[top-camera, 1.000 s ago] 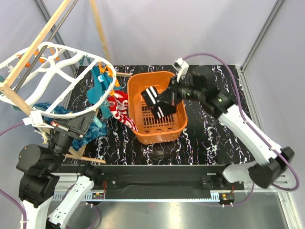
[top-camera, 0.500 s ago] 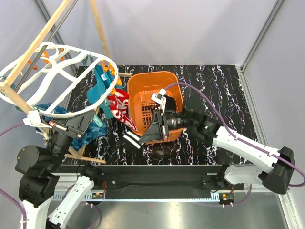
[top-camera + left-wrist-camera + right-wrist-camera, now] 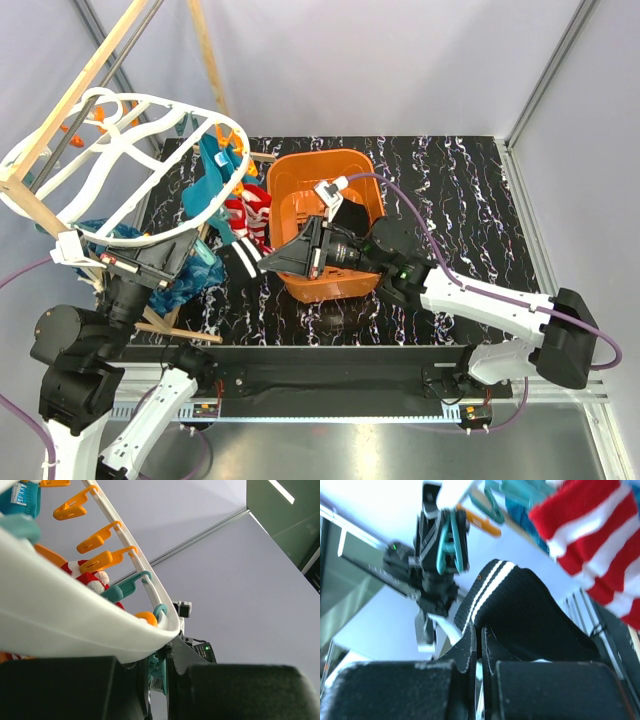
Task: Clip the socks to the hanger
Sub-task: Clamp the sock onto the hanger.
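Observation:
The white oval hanger (image 3: 150,102) with orange pegs hangs at the left. My left gripper (image 3: 160,262) is shut on its near rim, beside a teal peg; in the left wrist view (image 3: 159,670) the rim (image 3: 75,625) fills the jaws. A red-and-white striped sock (image 3: 250,215) hangs from the hanger's right side. My right gripper (image 3: 270,262) is shut on a black sock with white stripes (image 3: 245,262), held left of the basket, just below the striped sock. In the right wrist view the black sock (image 3: 520,605) rises from the shut gripper (image 3: 480,640), with the striped sock (image 3: 590,535) above right.
An orange basket (image 3: 320,157) stands mid-table under my right arm. Teal-blue cloths (image 3: 205,190) hang from the hanger, and another lies at the left (image 3: 110,230). A wooden pole frame (image 3: 90,75) carries the hanger. Table edges and frame posts run along the right.
My right gripper has carried the black sock out of the basket, down and left to beside the hanger's near rim. The hanger has shifted slightly.

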`<state>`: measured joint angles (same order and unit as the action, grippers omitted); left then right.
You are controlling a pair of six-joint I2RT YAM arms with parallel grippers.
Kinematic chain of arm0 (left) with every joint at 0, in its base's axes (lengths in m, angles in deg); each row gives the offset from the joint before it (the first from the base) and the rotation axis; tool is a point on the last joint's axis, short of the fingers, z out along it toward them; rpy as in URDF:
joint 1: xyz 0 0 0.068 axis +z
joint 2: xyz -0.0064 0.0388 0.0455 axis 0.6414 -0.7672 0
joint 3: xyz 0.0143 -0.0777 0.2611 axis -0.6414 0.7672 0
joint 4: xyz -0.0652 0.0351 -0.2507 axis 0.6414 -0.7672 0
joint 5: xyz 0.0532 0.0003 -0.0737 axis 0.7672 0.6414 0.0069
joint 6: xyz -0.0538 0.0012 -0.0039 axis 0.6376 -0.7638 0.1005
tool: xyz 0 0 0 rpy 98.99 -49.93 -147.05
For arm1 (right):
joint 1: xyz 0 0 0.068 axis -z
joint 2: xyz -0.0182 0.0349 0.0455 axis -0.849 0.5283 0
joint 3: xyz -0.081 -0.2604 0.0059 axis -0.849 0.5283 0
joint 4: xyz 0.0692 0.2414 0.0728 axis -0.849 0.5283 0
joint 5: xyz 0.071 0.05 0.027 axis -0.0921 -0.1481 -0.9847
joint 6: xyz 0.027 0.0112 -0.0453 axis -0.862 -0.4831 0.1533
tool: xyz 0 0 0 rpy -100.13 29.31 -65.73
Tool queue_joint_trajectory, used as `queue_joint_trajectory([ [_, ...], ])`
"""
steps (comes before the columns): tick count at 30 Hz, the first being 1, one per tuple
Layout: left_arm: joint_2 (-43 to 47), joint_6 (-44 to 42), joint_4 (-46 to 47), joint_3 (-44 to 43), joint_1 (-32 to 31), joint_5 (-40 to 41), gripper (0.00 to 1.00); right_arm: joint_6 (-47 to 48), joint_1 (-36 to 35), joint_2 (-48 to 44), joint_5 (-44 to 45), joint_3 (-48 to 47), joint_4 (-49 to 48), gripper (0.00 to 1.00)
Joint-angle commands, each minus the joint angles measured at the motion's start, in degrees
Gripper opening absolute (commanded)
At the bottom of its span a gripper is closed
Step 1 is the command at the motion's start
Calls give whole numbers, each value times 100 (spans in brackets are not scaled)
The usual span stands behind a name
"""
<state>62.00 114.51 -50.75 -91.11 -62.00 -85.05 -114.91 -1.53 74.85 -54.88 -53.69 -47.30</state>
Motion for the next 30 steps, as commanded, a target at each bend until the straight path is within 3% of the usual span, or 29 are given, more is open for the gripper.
queue_joint_trajectory([
  [1,-113,147,18,-155,-48,-252,0,-41,-144,-3,847,-220,-724,0],
  [10,-113,129,-61,-146,-39,-120,0,178,-496,358,1199,-572,-733,0],
  [19,-130,-90,-254,-384,-48,-24,0,722,-514,-178,1718,-423,-243,0],
  [30,-139,-55,-167,-278,-48,-32,0,600,-549,-20,1446,-467,-294,0],
])
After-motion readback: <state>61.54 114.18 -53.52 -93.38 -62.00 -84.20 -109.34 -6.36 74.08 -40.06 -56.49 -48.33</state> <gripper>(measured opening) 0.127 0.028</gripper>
